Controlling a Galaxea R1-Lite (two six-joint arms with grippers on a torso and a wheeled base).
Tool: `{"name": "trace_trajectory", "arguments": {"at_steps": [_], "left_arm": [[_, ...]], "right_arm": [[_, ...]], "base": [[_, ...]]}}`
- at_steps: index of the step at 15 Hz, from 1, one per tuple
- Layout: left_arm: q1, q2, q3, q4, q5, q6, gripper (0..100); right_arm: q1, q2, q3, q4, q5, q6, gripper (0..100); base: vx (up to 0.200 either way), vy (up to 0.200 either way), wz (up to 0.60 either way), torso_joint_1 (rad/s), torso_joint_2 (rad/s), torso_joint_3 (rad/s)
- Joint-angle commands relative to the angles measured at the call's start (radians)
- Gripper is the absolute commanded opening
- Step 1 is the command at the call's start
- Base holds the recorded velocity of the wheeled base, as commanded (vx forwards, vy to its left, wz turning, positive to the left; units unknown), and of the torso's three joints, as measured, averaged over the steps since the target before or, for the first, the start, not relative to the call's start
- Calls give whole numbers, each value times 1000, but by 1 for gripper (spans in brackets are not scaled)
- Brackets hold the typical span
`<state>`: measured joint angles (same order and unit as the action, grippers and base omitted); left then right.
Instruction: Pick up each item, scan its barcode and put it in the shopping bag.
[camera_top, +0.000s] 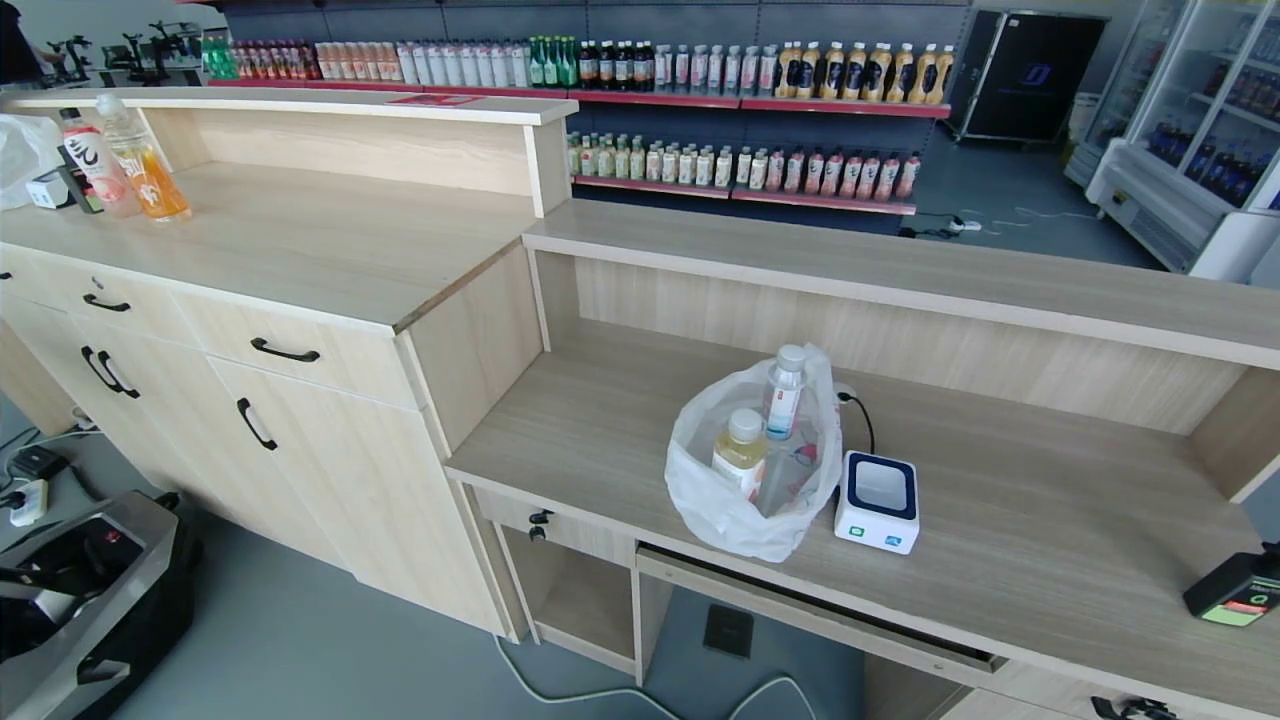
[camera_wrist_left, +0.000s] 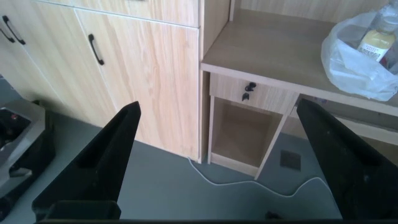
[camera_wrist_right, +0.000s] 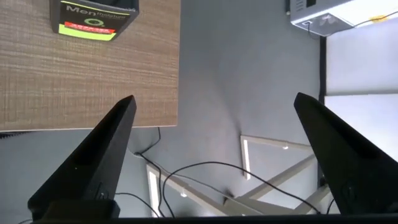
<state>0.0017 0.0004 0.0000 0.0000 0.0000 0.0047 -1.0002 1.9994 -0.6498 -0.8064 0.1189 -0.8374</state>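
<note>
A: Counts?
B: Five bottles, one scanner (camera_top: 878, 500), one shopping bag (camera_top: 700, 500), one black product box.
A: Where are the bottles?
B: Three are in the bag. Two are loose on the higher counter (camera_top: 300, 240), far left: pink-drink bottle (camera_top: 97, 165) and orange-drink bottle (camera_top: 150, 165), side by side, touching.
A: Bag contents?
B: Yellow-drink bottle (camera_top: 741, 455), white cap. Behind it a clear bottle (camera_top: 783, 392), white cap, blue-red label, neck poking out of the mouth. Beside them another clear bottle, lying down.
A: Bag look, place?
B: White, translucent, crumpled, mouth open. It's on the lower counter (camera_top: 1000, 480), with the scanner against its right side.
A: Scanner?
B: White box, dark blue rim, cable out the back.
A: Tools?
B: Left tool (camera_wrist_left: 217, 104) released, fingers spread wide, nothing between, over the floor before the counter's open cubby. Right tool (camera_wrist_right: 214, 98) released too, empty, over the floor off the counter edge, near the black product box.
</note>
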Motion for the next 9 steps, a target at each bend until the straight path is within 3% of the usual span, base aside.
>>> {"name": "trace_trajectory", "arguments": {"at_steps": [1,5,9], "left_arm": [[0,0,0,0,0,0,100],[0,0,0,0,0,0,100],[0,0,0,0,0,0,100]], "right_arm": [[0,30,-21,1,1,21,100],[0,98,-36,-7,5,123,100],[0,127,-56,-7,108,132,100]], "base": [[0,0,0,0,0,0],[0,0,0,0,0,0],[0,0,0,0,0,0]]}}
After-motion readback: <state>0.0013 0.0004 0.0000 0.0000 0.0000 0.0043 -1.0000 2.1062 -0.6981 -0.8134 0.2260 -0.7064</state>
